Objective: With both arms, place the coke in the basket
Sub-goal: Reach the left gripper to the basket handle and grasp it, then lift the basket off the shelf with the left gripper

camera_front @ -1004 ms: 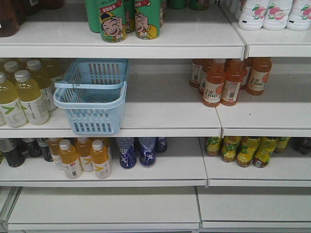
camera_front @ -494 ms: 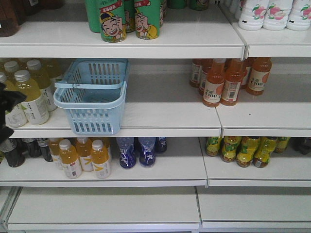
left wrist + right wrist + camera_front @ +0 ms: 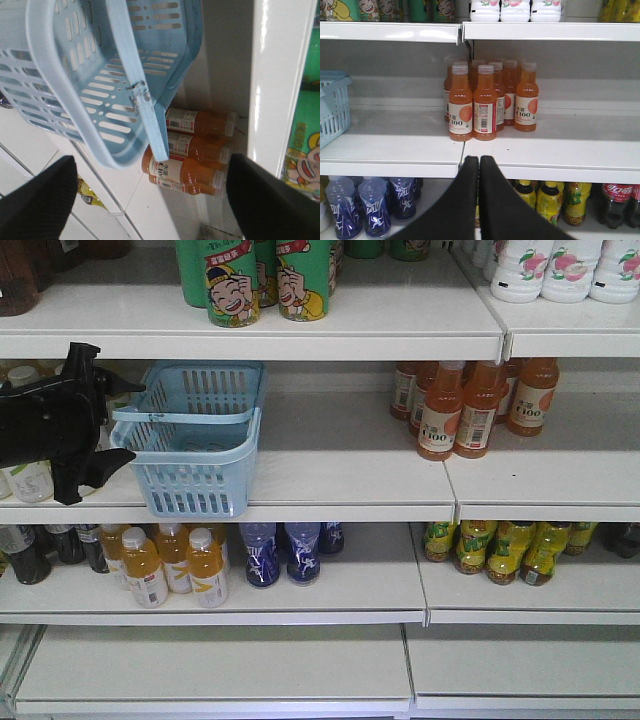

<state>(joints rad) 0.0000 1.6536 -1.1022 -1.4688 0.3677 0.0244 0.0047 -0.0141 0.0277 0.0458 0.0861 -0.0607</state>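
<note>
Basket, left tool newly beside it, agape.

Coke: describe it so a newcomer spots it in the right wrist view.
Start at the white shelf holding the orange bottles. On the level below, far right, stands the coke. Its red wrap and dark contents set it apart from the yellow bottles beside it.

Even, cool overhead light, glare streaking the shelf edge; the left-wrist view seems slightly soft.
</note>
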